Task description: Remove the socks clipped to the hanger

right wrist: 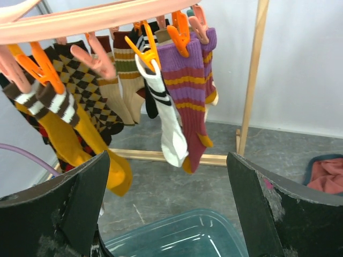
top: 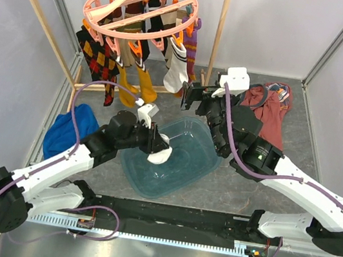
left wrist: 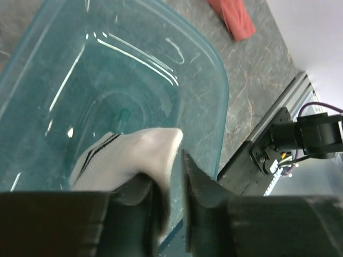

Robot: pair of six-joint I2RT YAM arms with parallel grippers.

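The salmon-pink ring hanger (top: 141, 8) hangs from the rack, its clips holding several socks (top: 135, 87): argyle (right wrist: 88, 85), mustard (right wrist: 80, 144), white with black stripes (right wrist: 170, 128) and purple striped (right wrist: 190, 91). The hanger's rim (right wrist: 80, 21) crosses the top of the right wrist view. My left gripper (top: 156, 144) is over the teal tub (top: 195, 165). Its jaws stand slightly apart (left wrist: 170, 171), and a white black-striped sock (left wrist: 128, 158) lies against the left finger over the tub (left wrist: 203, 80). My right gripper (top: 190, 95) is wide open and empty (right wrist: 167, 160), facing the hanging socks from a short way off.
The wooden rack frame (top: 222, 25) stands around the hanger, its post (right wrist: 252, 80) right of the socks. A blue cloth (top: 67, 128) lies left of the tub. A maroon garment (top: 269, 108) lies at the back right. The tub's far rim (right wrist: 177, 235) is below the right gripper.
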